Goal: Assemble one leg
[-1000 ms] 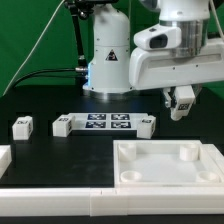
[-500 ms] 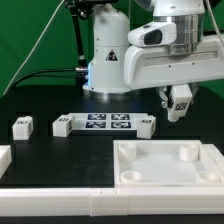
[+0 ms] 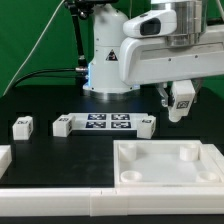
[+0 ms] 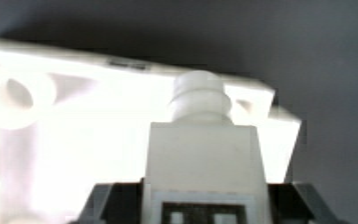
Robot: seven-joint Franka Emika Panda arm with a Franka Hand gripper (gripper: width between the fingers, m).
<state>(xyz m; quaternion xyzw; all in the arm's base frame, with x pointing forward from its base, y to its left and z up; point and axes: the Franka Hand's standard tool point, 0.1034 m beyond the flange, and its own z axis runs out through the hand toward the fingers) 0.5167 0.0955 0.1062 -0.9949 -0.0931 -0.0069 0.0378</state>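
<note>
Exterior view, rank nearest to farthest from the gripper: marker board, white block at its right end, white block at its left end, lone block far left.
From the gripper, holding the leg, on the exterior view's right:
1. Right-end block, nearest, beside the board.
2. Marker board, mid-table.
3. Left-end block, past the board.
4. Lone block, far left.

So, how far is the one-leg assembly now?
Done: the small white plastic block-shaped leg is off the table, clamped in the gripper. In hand: it hangs above the large white square tray-like piece. Left: seating it in a round corner socket; the visible sockets are empty.
</note>
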